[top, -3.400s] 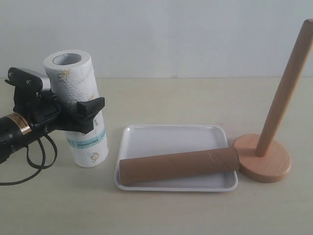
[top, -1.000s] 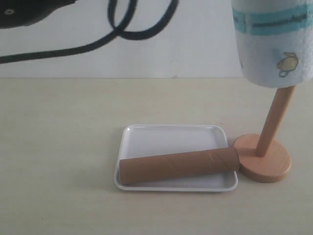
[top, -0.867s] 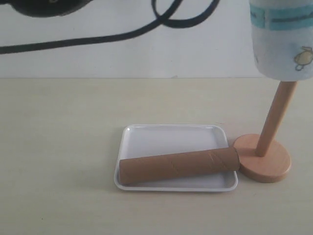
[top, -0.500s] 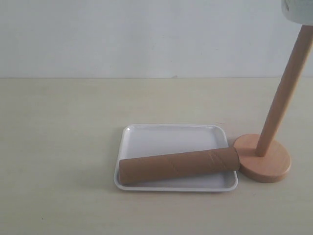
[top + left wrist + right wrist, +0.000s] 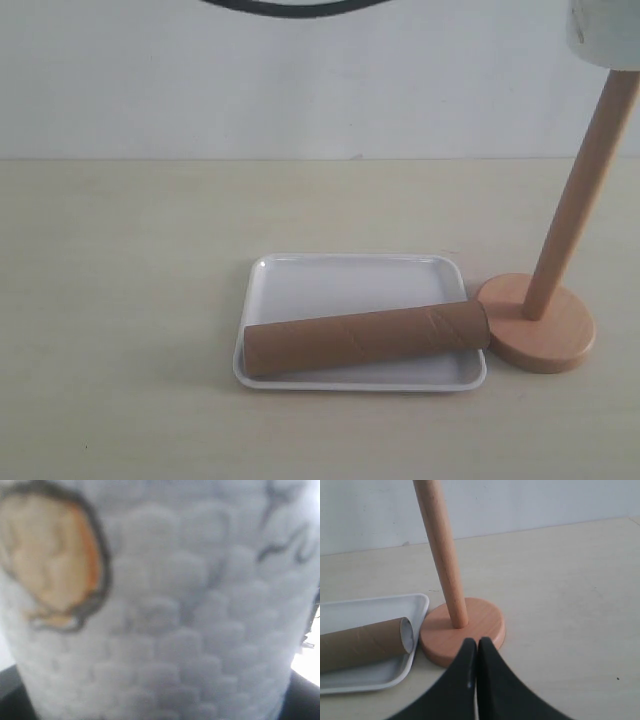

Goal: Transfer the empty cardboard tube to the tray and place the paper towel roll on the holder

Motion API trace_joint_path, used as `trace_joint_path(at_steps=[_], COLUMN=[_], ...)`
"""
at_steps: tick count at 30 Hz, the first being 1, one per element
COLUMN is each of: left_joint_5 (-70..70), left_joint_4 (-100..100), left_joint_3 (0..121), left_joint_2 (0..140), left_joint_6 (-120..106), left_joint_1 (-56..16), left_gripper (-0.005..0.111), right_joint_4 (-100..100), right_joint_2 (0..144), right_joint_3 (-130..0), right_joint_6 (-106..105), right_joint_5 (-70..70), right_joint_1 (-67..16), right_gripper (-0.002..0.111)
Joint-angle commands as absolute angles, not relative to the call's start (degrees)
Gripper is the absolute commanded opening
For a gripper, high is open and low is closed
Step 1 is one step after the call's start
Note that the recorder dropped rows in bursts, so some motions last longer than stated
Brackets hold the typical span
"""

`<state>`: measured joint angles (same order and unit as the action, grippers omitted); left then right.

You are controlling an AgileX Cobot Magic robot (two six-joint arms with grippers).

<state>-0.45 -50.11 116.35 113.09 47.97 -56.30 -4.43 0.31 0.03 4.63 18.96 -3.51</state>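
The empty cardboard tube [image 5: 365,337] lies slantwise in the white tray [image 5: 350,272], one end by the holder's disc base [image 5: 540,338]. Only the bottom edge of the paper towel roll [image 5: 606,30] shows, at the top right, over the top of the holder's post [image 5: 582,195]. The roll's embossed white paper [image 5: 165,605] fills the left wrist view, held in my left gripper, whose fingertips show at the lower corners. My right gripper [image 5: 478,643] is shut and empty, well above the table and back from the holder base [image 5: 470,627], with the tube's open end [image 5: 406,635] nearby.
A black cable loop [image 5: 290,6] hangs at the top edge of the exterior view. A pale wall stands behind the beige table [image 5: 120,300].
The roll rose from the left of the tray to the frame's top right corner. It has dipped slightly over the last half second, and the cable loop shows again.
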Motion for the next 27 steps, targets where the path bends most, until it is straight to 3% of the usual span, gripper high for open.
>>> trace_joint_path(at_steps=[1,27], left_joint_5=[0.7,2.6], left_joint_4=[-50.8,-50.6], left_joint_3=[121.5,125.3], left_joint_2=[114.6,123.3], left_joint_6=[47.6,49.3], left_joint_1=[-56.5,-56.5], left_gripper=[0.004,0.004], right_joint_4=[-4.4,-4.4], right_joint_2=[0.0,0.0], right_joint_3=[0.0,0.0], right_joint_6=[4.5,4.5], right_joint_5=[18.5,18.5], right_joint_1=[-3.4,-3.4], right_gripper=[0.0,0.0])
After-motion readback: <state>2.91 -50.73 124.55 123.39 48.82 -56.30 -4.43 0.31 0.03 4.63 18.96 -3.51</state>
